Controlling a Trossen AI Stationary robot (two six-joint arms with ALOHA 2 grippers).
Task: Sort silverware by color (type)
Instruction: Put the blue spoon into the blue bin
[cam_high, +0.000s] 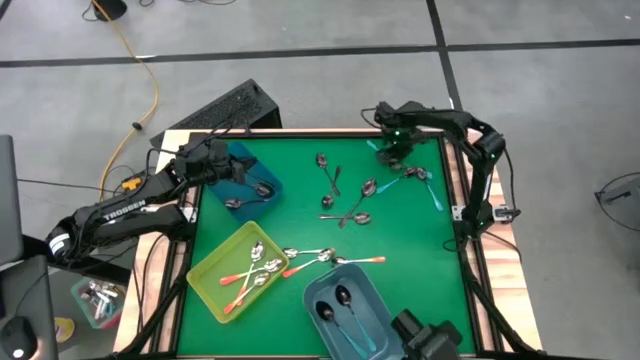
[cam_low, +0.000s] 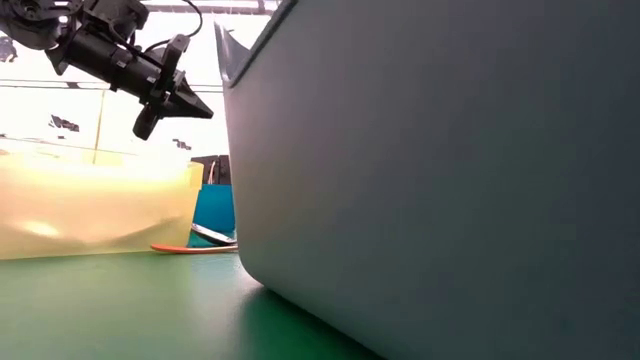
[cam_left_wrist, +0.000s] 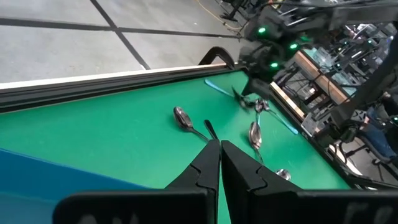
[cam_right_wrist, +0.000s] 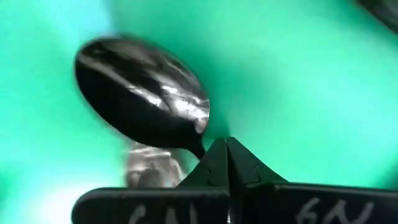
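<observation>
Green table | right jaws pinch dark spoon, handle hidden | left jaws pressed together.

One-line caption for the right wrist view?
Right gripper shut on a dark, shiny metal spoon above green table felt.

Two dark jointed arms, white "TROSSEN" lettering on the left arm, black wedge-shaped end effector fingers.

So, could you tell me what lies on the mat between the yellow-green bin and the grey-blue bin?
In the high view, two orange-handled spoons lie between the yellow-green bin and the grey-blue bin, on the green mat.
</observation>
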